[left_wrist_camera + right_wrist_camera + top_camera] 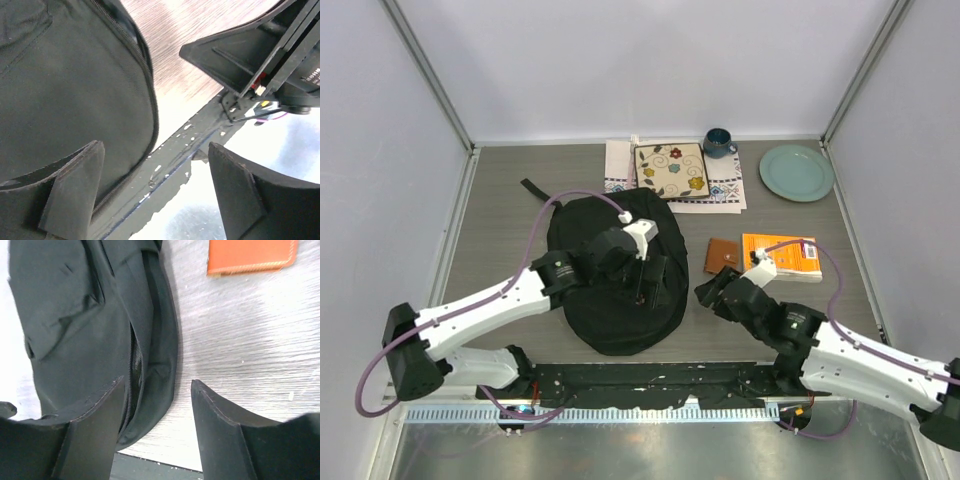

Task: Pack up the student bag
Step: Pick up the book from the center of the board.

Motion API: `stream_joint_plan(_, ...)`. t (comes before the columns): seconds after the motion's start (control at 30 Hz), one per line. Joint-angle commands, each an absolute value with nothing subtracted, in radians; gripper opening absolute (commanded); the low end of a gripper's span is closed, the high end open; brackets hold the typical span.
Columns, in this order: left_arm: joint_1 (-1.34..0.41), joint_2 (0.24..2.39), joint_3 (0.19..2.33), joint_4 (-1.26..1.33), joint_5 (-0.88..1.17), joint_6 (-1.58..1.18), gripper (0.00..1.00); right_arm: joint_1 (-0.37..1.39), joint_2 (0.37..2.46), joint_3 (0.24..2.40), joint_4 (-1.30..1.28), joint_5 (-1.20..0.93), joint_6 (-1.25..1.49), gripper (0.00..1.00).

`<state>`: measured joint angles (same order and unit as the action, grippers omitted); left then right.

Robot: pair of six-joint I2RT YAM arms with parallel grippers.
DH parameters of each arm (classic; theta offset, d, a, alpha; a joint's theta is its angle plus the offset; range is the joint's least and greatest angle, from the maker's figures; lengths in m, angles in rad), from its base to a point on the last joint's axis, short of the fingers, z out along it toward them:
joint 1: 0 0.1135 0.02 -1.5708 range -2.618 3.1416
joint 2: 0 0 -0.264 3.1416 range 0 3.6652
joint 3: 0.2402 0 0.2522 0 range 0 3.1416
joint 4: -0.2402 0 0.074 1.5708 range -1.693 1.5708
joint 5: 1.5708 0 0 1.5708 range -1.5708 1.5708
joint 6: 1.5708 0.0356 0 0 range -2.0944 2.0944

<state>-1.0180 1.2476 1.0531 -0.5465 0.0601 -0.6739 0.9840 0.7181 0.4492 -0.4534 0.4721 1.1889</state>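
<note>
The student bag (610,300) is a black backpack lying flat in the middle of the table. My left gripper (650,280) hovers over its right part, open and empty. In the left wrist view the bag (70,85) fills the left, its zipper edge curving down between my open fingers (75,185). My right gripper (706,294) is open and empty just right of the bag's edge. In the right wrist view the bag (90,310) and its zipper lie by the left finger, with bare table under the right finger (225,430).
A brown wallet (722,255) and an orange book (782,256) lie right of the bag; the wallet also shows in the right wrist view (252,255). At the back are a floral notebook (672,170) on a cloth, a blue mug (718,142) and a green plate (797,172).
</note>
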Motion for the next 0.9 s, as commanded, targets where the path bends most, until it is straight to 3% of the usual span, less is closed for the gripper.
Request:
stream_joint_plan(0.0, -1.014, 1.146, 1.058, -0.528, 0.063, -0.672, 0.92, 0.980, 0.588, 0.534, -0.641, 0.684, 1.225, 0.64)
stream_joint_plan(0.07, -1.012, 1.134, 1.057, -0.528, 0.045, -0.667, 1.00, 0.979, 0.549, 0.554, -0.698, 0.759, 1.227, 0.72)
stream_joint_plan(0.4, -1.014, 1.213, 1.103, -0.517, 0.031, -0.663, 1.00, 0.960, 0.541, 0.684, -0.865, 0.968, 1.134, 0.90)
stream_joint_plan(0.67, -1.014, 1.220, 1.114, -0.471, 0.009, -0.673, 1.00, 0.908, 0.568, 0.752, -0.904, 1.040, 0.993, 0.95)
stream_joint_plan(0.87, -1.014, 1.224, 1.135, -0.456, 0.008, -0.678, 1.00, 0.787, 0.664, 0.788, -0.905, 0.979, 0.897, 0.97)
